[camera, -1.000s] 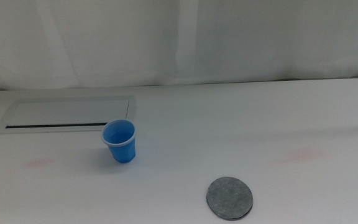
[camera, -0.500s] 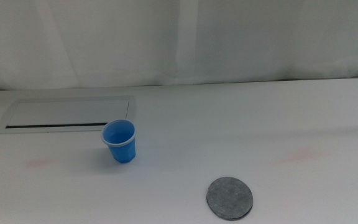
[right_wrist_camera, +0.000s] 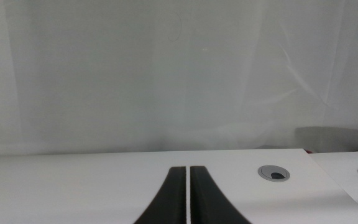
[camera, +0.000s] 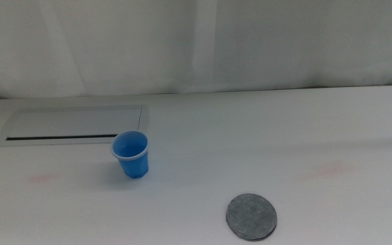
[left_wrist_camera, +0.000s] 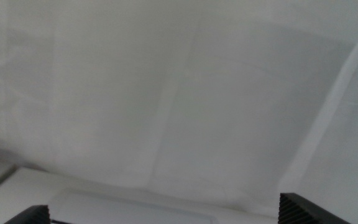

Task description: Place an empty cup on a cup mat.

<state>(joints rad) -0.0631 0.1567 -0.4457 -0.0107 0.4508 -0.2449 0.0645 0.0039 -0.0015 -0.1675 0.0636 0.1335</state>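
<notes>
1. In the middle view we see the cup (camera: 131, 154) standing upright on the white table (camera: 250, 150), its open mouth up and its whitish rim showing. Nothing touches it.
2. The cup sits just in front of the white panel (camera: 73, 124), near the right end of that panel's dark slot (camera: 63, 138).
3. The cup mat (camera: 251, 216) lies flat on the table, nearer the camera than the cup and to its right. We see it well apart from the cup, with bare table between them and nothing on top of it.
4. Neither arm shows in the middle view.
5. In the left wrist view we see the left gripper (left_wrist_camera: 166, 218) only as two dark jaw tips at the two lower corners of the picture. They stand wide apart, so we read this gripper as spread, with nothing between the jaws. Past them we see the white curtain (left_wrist_camera: 179, 93) and a strip of the panel's edge.
6. In the right wrist view the right gripper (right_wrist_camera: 188, 196) has its two dark jaws pressed together, with only a thin bright line between them. We see nothing pinched there.
7. Beyond the right gripper the table top carries a round grey grommet (right_wrist_camera: 274, 173), and the curtain hangs behind it.
</notes>
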